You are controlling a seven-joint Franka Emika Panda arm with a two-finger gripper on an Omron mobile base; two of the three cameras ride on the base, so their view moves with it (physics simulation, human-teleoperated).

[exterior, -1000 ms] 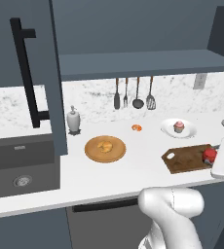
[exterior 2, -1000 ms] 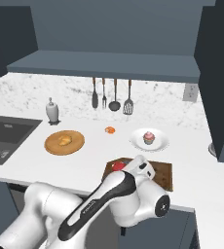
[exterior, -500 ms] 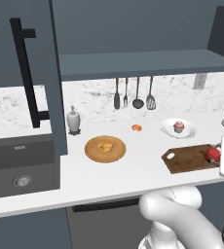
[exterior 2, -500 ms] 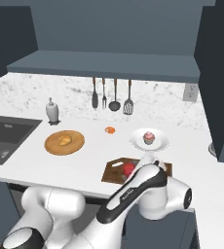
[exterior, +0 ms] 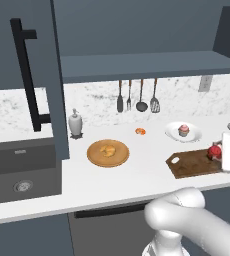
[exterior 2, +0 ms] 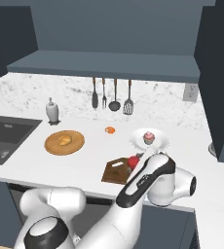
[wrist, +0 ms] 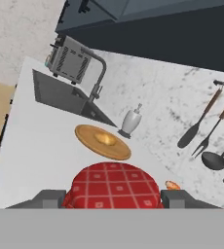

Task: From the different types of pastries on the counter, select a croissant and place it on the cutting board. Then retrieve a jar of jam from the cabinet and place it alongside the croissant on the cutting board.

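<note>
Your gripper (wrist: 113,198) has its fingers (wrist: 49,198) pinching the jar of jam (wrist: 114,186), one on each side of its red checked top, which fills the bottom of the hand view. From the left base view the jar (exterior: 215,151) sits at the right end of the cutting board (exterior: 192,165), against the white hand; whether it rests on the wood or hangs just over it you cannot tell. The croissant (exterior: 107,149) lies on the round wooden plate (exterior: 95,157), well to the left of the board on the counter (exterior: 137,177), so the board carries no pastry. Between plate and board sits the small orange glazed piece (exterior: 140,131), and behind the board a cupcake (exterior: 184,130) on a white dish (exterior: 194,136). A soap dispenser (exterior: 75,123) stands behind the plate, beside the sink (exterior: 17,172). Utensils (exterior: 137,97) hang on the back wall. The open cabinet door (exterior: 49,75) hangs over the sink's right edge. In the right base view your own arm (exterior 2: 148,180) covers the board's right end.
</note>
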